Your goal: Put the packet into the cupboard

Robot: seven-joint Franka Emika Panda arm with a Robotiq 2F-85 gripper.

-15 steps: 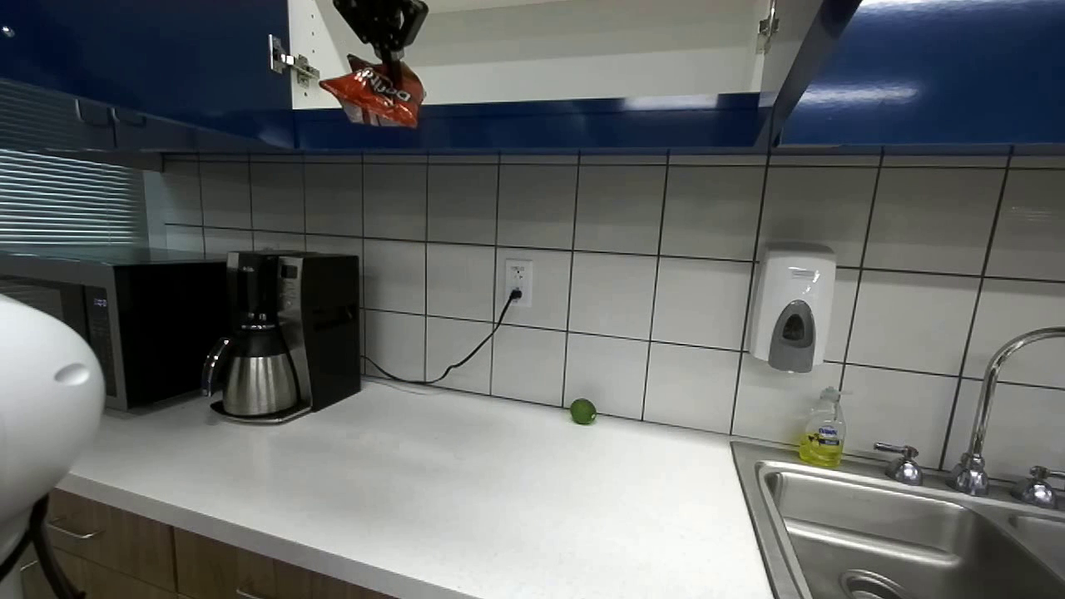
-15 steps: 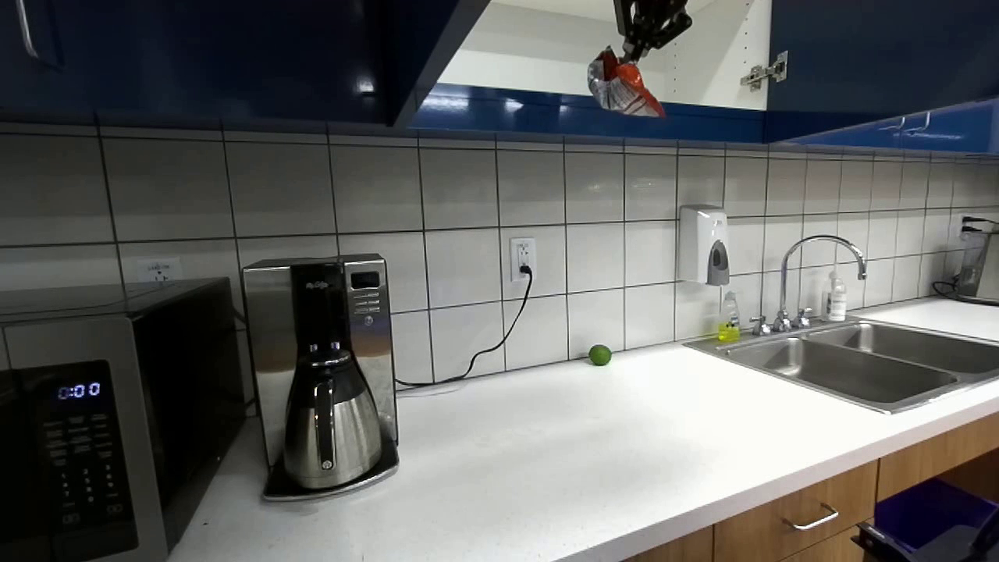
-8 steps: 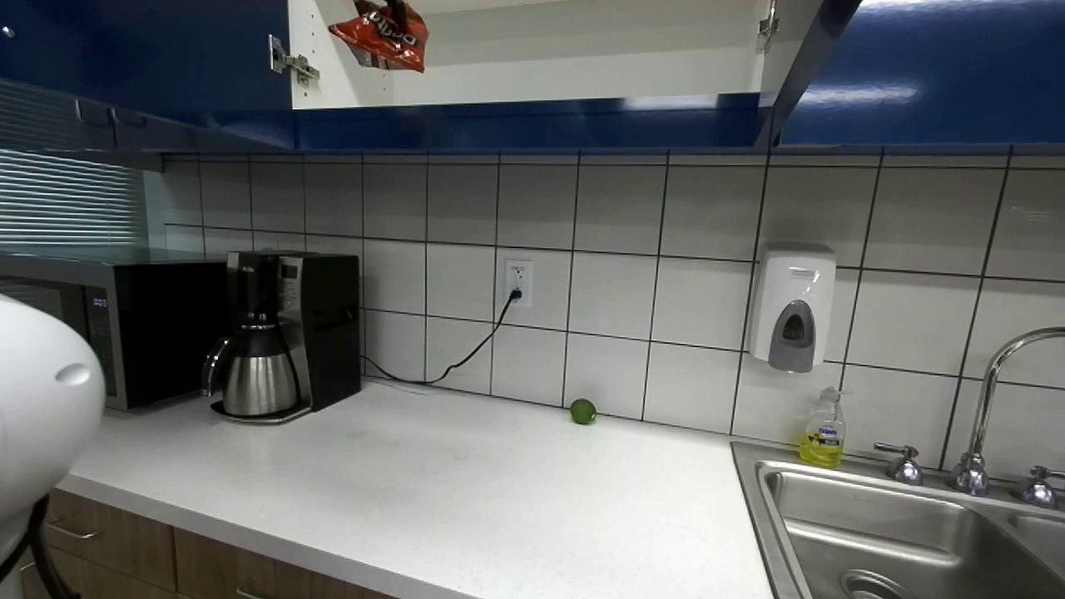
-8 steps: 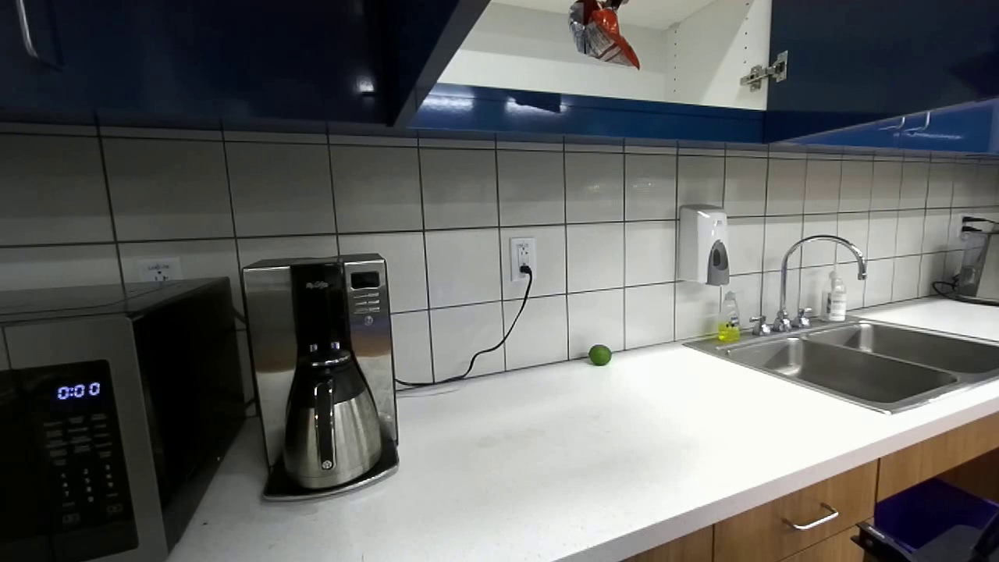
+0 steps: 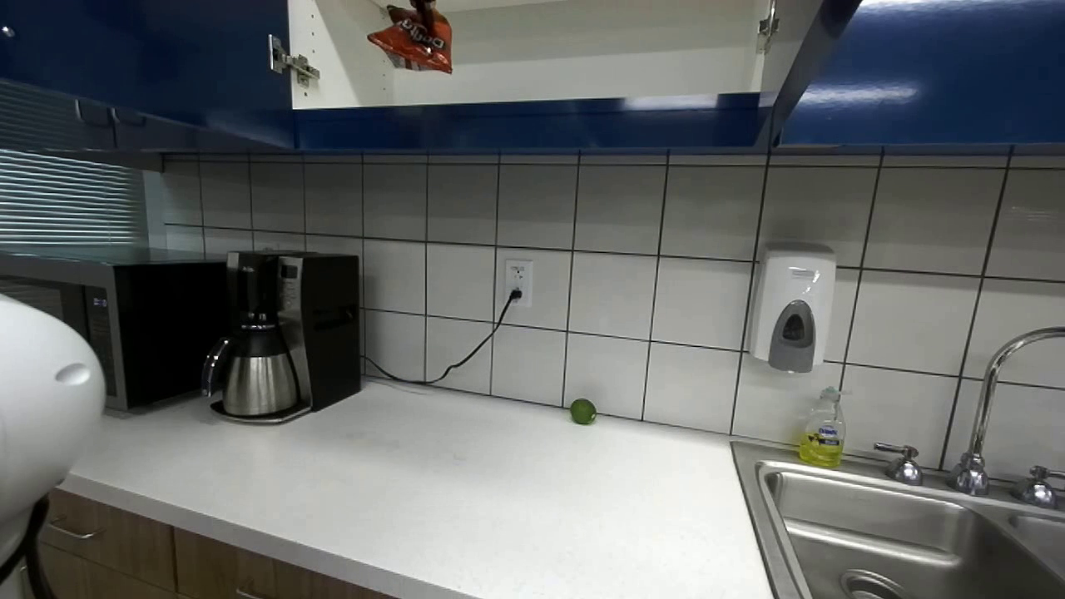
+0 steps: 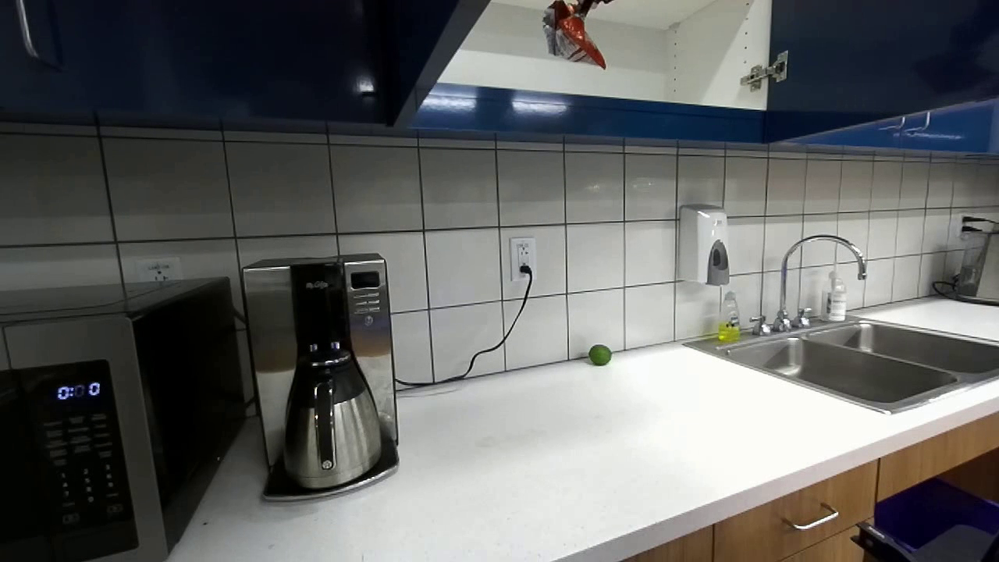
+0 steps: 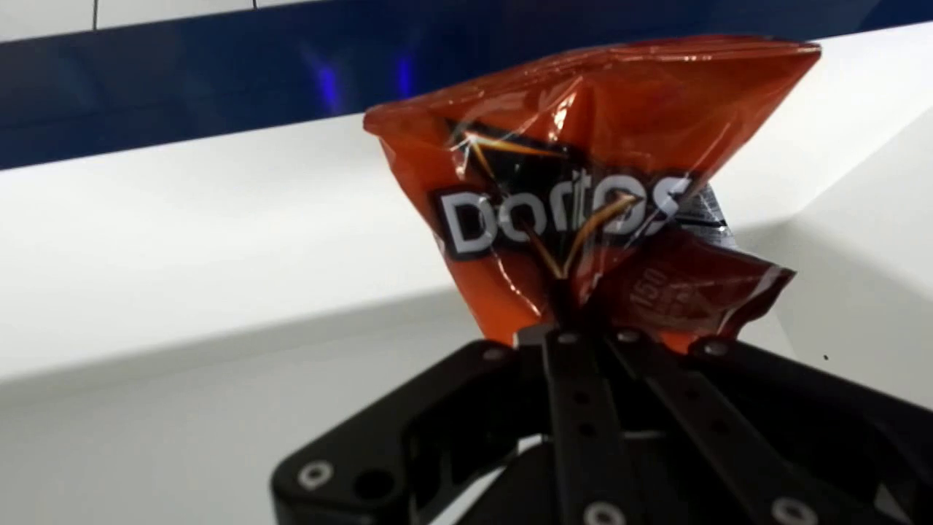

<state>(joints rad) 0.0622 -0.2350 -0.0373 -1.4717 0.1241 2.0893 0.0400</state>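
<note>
“Packet [image 7: 561, 204] and fingers [image 7: 572, 372]: how do they lie for you?”

“You have it pinched. In the wrist view your gripper [image 7: 576, 321] is pressed together, a fold of the packet caught between the tips. The rest spreads beyond them toward the front lip [image 7: 182, 80]; its longer way, as far as the crumpling lets you judge, runs left to right, almost parallel to that lip. In both exterior views it hangs below the fingers, seen across the mouth of the cupboard [image 6: 663, 117], its bottom edge higher than the lip.”

“Do you have it inside?”

“You can't be sure of the depth. It looks (my guess, mind) short of the cupboard, so your next move probably wants to go straight inward, that hanging edge carried clear over the lip. Let it sag and you may snag it there.”

“And your counts, left to right?”

“In an exterior view you have one microwave [image 6: 121, 421], one coffee maker [image 6: 371, 336] with one carafe [image 6: 351, 433], one packet up above, one lime [image 6: 599, 355], one soap dispenser [image 6: 698, 242], one bottle of yellow liquid [image 6: 729, 321], one faucet [image 6: 782, 318], one white bottle [image 6: 836, 303] and one sink [image 6: 858, 371] with two basins. You work with one gripper, so which arm is nearer doesn't come up.”
</note>
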